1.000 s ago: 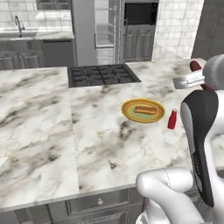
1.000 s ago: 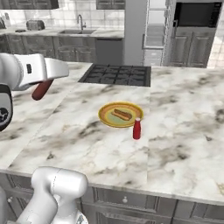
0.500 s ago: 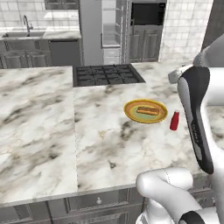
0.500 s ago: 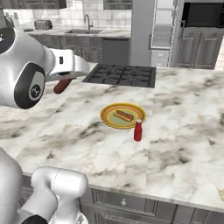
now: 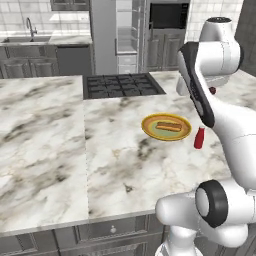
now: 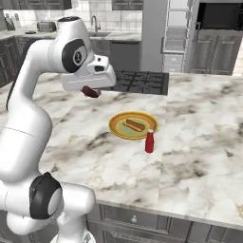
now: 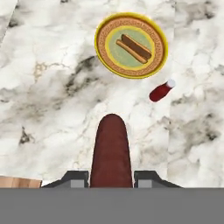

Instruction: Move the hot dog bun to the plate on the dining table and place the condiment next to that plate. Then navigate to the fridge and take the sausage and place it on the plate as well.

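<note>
**Sausage in hand, plate just ahead**

The bun (image 7: pixel 134 48) already lies on the plate (image 7: pixel 105 30), and the red bottle (image 7: pixel 160 91) stands just beside the plate on the marble table (image 7: pixel 52 100). The gripper (image 7: pixel 111 178) is clamped on the sausage (image 7: pixel 111 148), held above the table short of the plate. What remains, by my reading: carry it over the plate and release it.

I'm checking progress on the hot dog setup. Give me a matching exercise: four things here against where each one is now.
Things:
1. bun
2. condiment
3. sausage
4. plate

Places:
A. in the gripper
B. on the marble table, holding the bun
C. upright beside the plate
D. on the plate

Pairs: 1-D, 2-C, 3-A, 4-B
</note>
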